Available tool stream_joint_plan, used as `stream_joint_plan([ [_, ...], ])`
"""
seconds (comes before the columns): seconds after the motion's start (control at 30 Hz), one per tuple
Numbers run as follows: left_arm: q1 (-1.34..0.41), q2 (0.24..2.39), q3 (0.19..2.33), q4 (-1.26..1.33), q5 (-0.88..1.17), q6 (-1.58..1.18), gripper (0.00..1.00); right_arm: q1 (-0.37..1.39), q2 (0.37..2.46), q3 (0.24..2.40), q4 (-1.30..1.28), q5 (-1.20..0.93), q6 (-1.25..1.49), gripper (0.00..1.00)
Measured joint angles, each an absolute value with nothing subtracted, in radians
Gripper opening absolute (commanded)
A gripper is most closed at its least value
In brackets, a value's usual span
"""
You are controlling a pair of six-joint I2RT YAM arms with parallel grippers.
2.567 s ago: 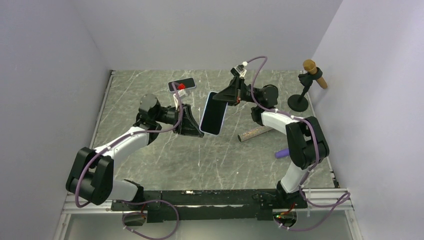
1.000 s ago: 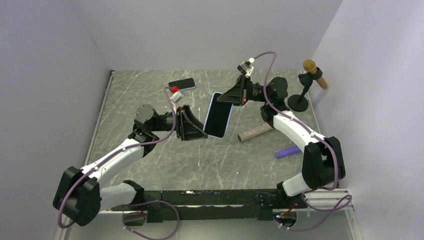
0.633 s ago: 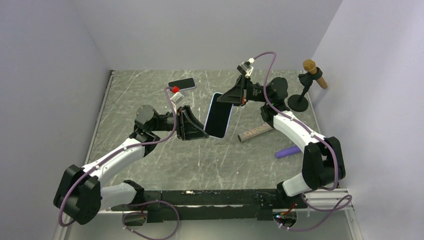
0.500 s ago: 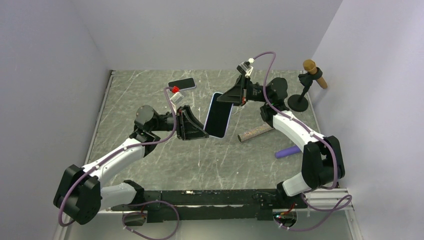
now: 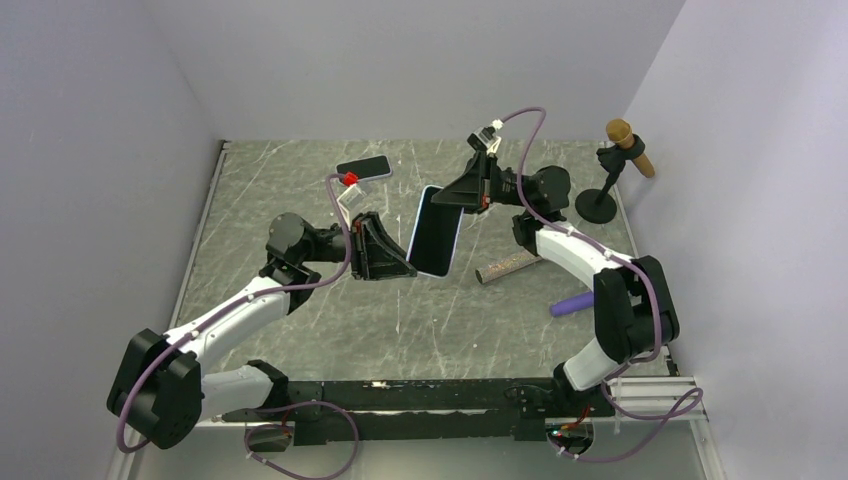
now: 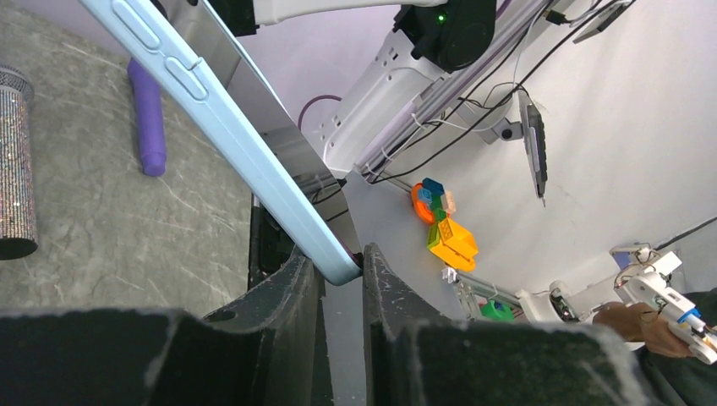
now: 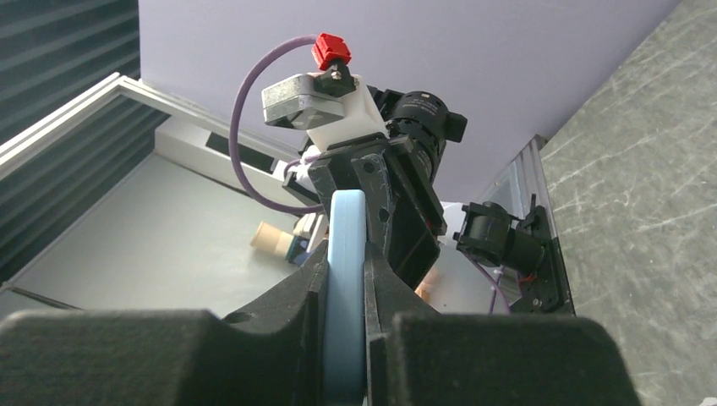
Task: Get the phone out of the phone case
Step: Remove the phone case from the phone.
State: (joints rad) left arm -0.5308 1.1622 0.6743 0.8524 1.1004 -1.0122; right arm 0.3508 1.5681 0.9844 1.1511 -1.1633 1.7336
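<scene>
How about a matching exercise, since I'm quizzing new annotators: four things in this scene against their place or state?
Things:
1. cased phone
2. dark phone
3. purple cylinder
4. microphone

Places or states:
A. lying on the right side
B. held up in the air
C. on a stand, far right corner
D. lying flat at the far side, left of centre

Pairs: 1-B; 2-D; 3-A; 4-C
</scene>
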Motion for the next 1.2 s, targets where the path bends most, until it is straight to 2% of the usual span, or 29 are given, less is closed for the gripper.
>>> stream_joint_plan([
  [0.2,-0.533,1.163,0.654,0.897,1.104,-1.005,0.04,0.354,1.588,0.945,1.311,-1.147,1.839,0.00],
  [0.27,-0.535,1.163,0.641,0.916,1.106,-0.998,0.00,0.356,1.590,0.933,1.328,-1.147,1.850,0.00],
  [1.2,-0.537,1.216,0.659,0.889,1.171,-0.825,0.00,0.360,1.726,0.952,1.487,-1.171,2.001,0.00],
])
